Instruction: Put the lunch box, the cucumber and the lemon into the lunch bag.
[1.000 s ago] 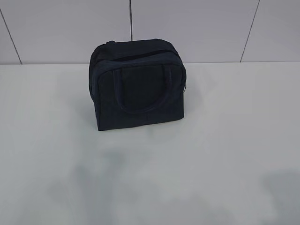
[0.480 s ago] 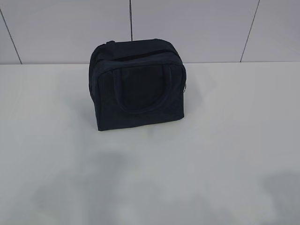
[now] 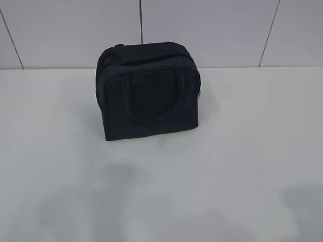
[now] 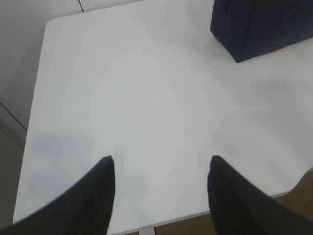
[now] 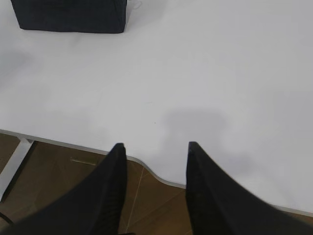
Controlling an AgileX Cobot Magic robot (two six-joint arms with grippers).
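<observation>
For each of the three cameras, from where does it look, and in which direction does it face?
Exterior view: in front of the table, looking down at a slant at the lunch bag against the tiled wall; no part of the robot shows.
Left wrist view: on the left arm above the table's near edge, facing forward; left gripper with open, empty jaws.
Right wrist view: on the right arm over the near edge, facing forward; right gripper, open and empty.
Shared: all three views show the lunch bag on the white table.

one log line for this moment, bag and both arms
lunch bag: upright on table, unzipped | left gripper: open, empty, above table | right gripper: open, empty, above table edge | food items: not in view
</observation>
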